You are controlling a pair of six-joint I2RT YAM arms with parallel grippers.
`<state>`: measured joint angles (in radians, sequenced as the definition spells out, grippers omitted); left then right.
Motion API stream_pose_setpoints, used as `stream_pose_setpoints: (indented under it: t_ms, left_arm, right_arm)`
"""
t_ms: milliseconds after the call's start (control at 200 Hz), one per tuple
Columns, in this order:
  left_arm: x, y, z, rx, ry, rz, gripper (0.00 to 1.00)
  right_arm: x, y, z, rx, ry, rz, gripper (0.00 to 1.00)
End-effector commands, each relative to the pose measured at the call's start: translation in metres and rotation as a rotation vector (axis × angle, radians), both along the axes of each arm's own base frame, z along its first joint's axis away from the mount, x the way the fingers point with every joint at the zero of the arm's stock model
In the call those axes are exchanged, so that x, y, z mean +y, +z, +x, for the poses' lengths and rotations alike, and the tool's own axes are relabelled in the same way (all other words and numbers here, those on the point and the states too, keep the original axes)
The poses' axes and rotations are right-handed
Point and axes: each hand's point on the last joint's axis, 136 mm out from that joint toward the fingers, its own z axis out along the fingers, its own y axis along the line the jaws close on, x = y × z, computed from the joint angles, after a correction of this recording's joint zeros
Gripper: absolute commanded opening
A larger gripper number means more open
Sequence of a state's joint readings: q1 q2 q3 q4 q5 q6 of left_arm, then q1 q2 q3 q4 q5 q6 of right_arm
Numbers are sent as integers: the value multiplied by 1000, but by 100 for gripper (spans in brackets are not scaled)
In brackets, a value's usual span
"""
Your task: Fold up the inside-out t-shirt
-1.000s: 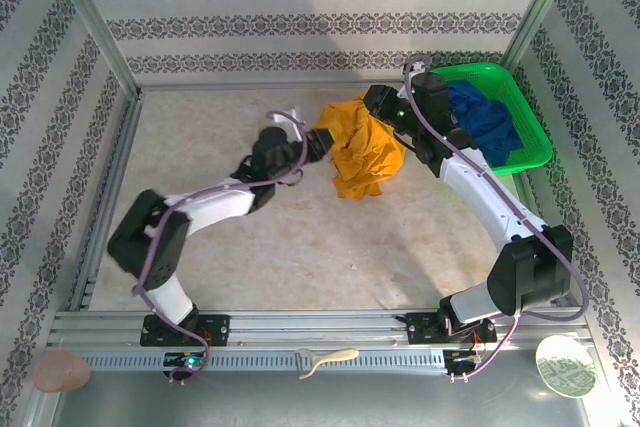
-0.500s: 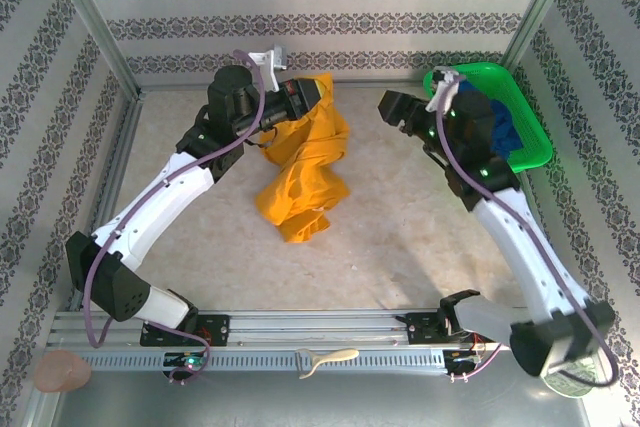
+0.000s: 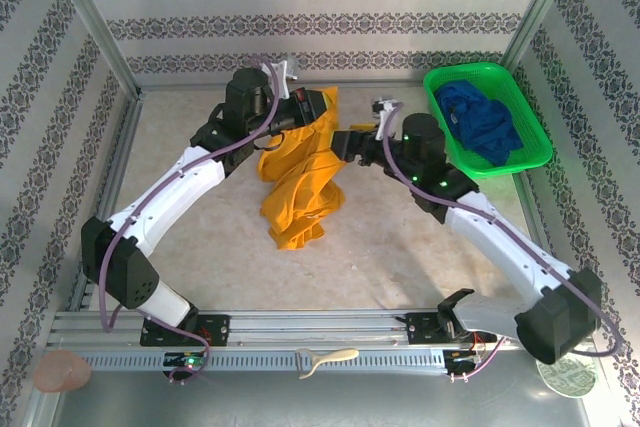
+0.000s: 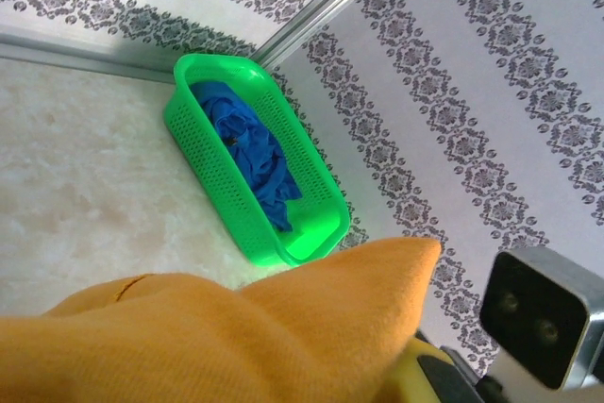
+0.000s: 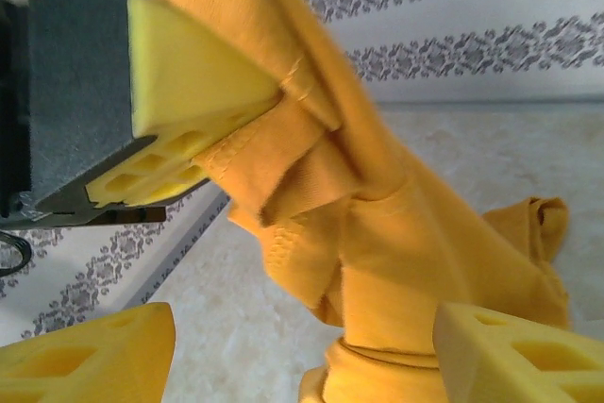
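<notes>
— What can you make out of the t-shirt [image 3: 300, 182]?
— Not much of its shape. It hangs as a twisted mustard rope. The folds hide which part is sleeve and which is collar. Its lower end is bunched on the table [image 3: 200, 237].
— And up top?
— The left gripper [image 3: 318, 105] is clamped tight on the upper edge, holding it up near the back wall. In the left wrist view the cloth covers the fingers partly.
— The right one?
— The right gripper [image 3: 352, 142] sits just beside the hanging cloth, on its right, jaws spread wide and holding nothing. Whether it brushes the fabric, I can't tell.
— Beyond that?
— A green basket [image 3: 440, 82] sits in the far right corner with a blue cloth [image 3: 480, 122] inside, well apart.
</notes>
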<state>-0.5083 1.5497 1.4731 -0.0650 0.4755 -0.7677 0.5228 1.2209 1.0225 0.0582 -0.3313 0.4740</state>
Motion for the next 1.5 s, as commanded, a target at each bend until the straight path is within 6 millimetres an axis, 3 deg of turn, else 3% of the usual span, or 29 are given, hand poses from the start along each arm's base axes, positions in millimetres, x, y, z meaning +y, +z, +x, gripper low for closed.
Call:
stream_pose_setpoints:
  t_ms: [0, 150, 225, 265, 340, 360, 400, 440, 445, 475, 510, 590, 664, 829, 909, 1004, 1229, 1494]
  left_arm:
    - [-6, 18, 2, -34, -24, -56, 0]
    - [-11, 16, 5, -22, -37, -79, 0]
    - [-14, 18, 6, -21, -44, -93, 0]
    - [-16, 20, 6, -22, -50, -99, 0]
    - [-18, 23, 9, -21, -52, -107, 0]
    - [-18, 24, 9, -21, -50, -107, 1]
    - [-15, 24, 11, -24, -41, -96, 14]
    - [-11, 24, 12, -31, -27, -82, 28]
    - [-10, 25, 12, -32, -25, -82, 35]
    - [-4, 24, 14, -34, -8, -70, 48]
    - [4, 20, 14, -29, 18, -54, 59]
    - [26, 7, 14, -17, 80, -20, 74]
    - [43, -22, 10, 24, 128, 33, 81]
    - [65, -111, -11, 155, 186, 160, 88]
    - [72, -155, -21, 234, 196, 204, 90]
    - [69, -191, -28, 296, 182, 224, 90]
    - [38, -231, -20, 327, 97, 366, 90]
    - [31, -264, 26, 328, 150, 485, 90]
  right_arm:
    - [16, 33, 4, -101, 39, 42, 71]
    - [28, 28, 21, -84, 34, 48, 68]
    - [32, 21, 33, -59, 12, 46, 59]
    - [33, 20, 39, -51, 8, 50, 44]
    - [27, 20, 50, -33, -14, 65, 0]
    - [23, 21, 52, -30, -27, 70, 0]
    - [10, 25, 56, -32, -61, 82, 0]
    - [-7, 31, 59, -37, -99, 91, 0]
    - [-9, 31, 59, -35, -104, 93, 0]
    - [-24, 36, 60, -41, -136, 100, 0]
    - [-45, 41, 60, -42, -181, 105, 0]
    - [-95, 45, 57, -30, -295, 118, 0]
    - [-130, 42, 50, -2, -360, 134, 0]
    - [-179, 5, 33, 99, -506, 98, 0]
    - [-190, -15, 26, 142, -539, 72, 0]
    - [-194, -38, 21, 184, -546, 51, 0]
    - [-195, -63, 14, 227, -555, 30, 0]
    - [-199, -66, 13, 228, -571, 24, 0]
